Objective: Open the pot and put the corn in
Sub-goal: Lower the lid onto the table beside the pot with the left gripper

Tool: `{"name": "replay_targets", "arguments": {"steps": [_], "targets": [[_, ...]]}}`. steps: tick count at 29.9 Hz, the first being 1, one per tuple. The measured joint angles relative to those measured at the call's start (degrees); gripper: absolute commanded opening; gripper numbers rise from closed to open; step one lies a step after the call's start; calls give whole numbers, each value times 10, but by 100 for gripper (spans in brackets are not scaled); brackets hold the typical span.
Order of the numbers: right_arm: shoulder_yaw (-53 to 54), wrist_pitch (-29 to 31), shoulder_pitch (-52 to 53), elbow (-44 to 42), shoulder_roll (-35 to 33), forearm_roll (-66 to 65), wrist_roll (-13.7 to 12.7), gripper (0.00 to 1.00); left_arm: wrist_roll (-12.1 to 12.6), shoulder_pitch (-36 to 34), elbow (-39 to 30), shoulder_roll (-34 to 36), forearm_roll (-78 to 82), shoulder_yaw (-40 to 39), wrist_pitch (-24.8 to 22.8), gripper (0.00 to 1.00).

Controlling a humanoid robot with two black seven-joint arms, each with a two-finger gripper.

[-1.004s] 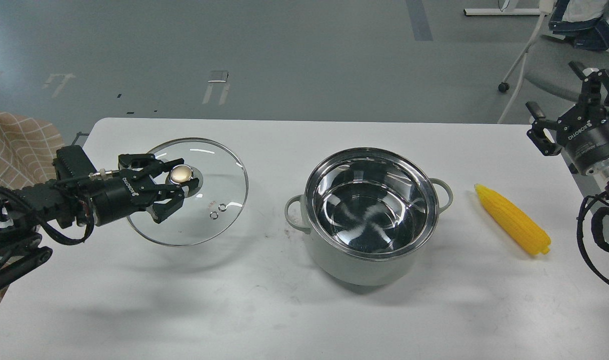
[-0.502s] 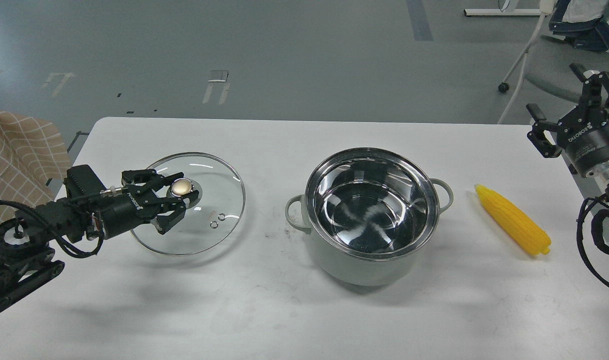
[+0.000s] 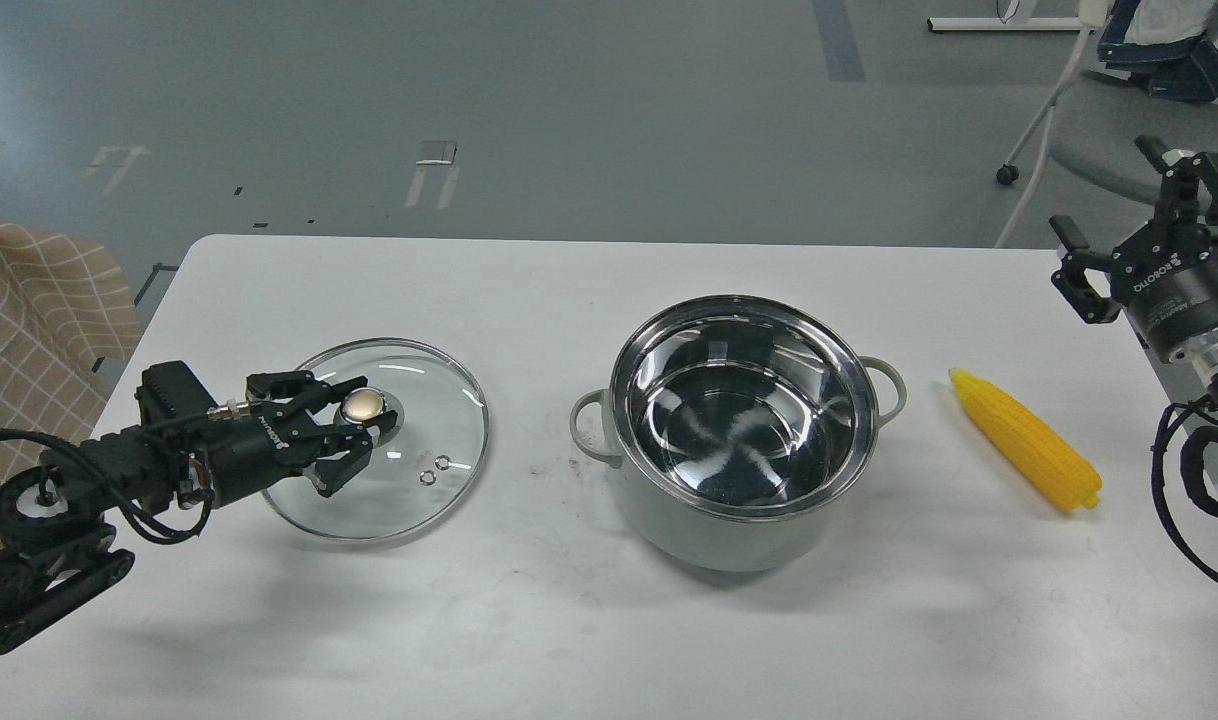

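Pot (image 3: 744, 435) sits uncovered mid-counter (image 3: 569, 620), corn (image 3: 1026, 453) lying on the counter just to its right. Left gripper (image 3: 354, 432) reaches in low and nearly level, fingers pinching the lid (image 3: 379, 440) knob. Right gripper (image 3: 1134, 215) hangs raised at the counter's far right edge, fingers spread wide, holding nothing.

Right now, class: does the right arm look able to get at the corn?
Probably yes: the right pincer hangs open beyond the corn, which lies alone on the table, nothing between them.
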Motion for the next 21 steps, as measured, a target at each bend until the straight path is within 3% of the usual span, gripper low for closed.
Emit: {"name": "replay_targets", "arguments": {"steps": [5, 8, 12, 16, 18, 21], "targets": [[0, 0, 0, 3, 0, -1, 0, 100, 0, 1, 1, -4, -2, 0, 0, 51], [0, 0, -1, 3, 0, -1, 0, 100, 0, 1, 6, -8, -2, 0, 0, 62], [0, 0, -3, 4, 0, -2, 0, 100, 0, 1, 9, -10, -2, 0, 0, 64], [0, 0, -3, 4, -1, -2, 0, 100, 0, 1, 10, -10, 0, 0, 0, 88], [0, 0, -3, 4, -1, -2, 0, 100, 0, 1, 10, -10, 2, 0, 0, 95], [0, 0, -3, 4, -1, -2, 0, 100, 0, 1, 10, -10, 2, 0, 0, 96]]}}
